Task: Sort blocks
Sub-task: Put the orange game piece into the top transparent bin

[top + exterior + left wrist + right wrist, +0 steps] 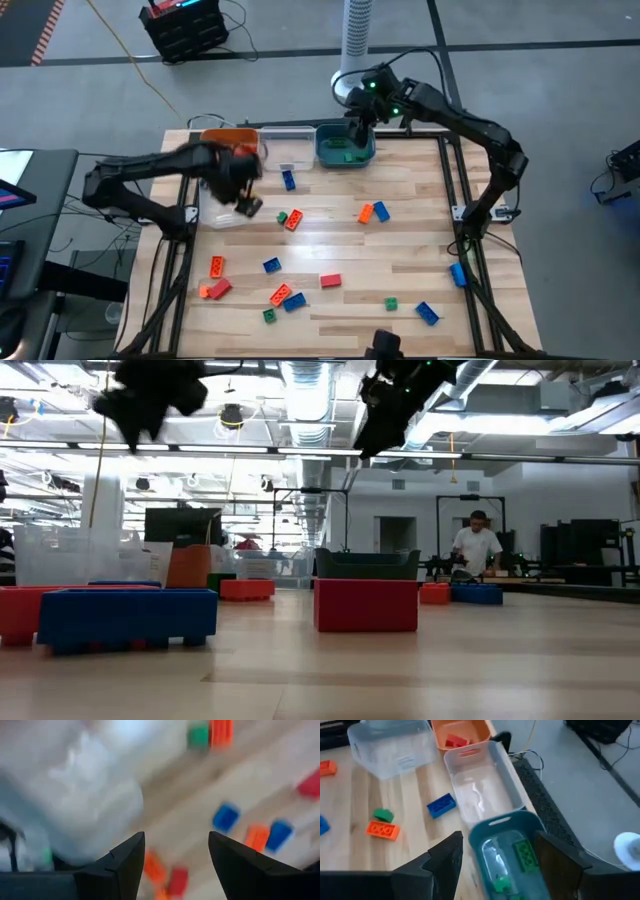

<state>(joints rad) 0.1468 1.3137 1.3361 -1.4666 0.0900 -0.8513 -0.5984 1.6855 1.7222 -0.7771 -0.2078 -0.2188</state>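
Observation:
Several blocks in red, orange, blue and green lie scattered flat on the wooden table (400, 250), among them a blue one (289, 180), an orange one (366, 212) and a red one (330, 281). My left gripper (245, 200) hangs open above the table beside a clear bin (222, 212), pointing down, with nothing between its fingers (125, 865). My right gripper (358, 125) stands open over the teal bin (515, 855), which holds green blocks (525, 856). The orange bin (460, 735) holds red blocks.
Three bins stand in a row at the far edge: orange (232, 140), clear (285, 150) and teal (345, 148). The black frame rails (465, 230) run along both table sides; a blue block (458, 274) sits by the right rail. A person (475, 555) stands far behind the table.

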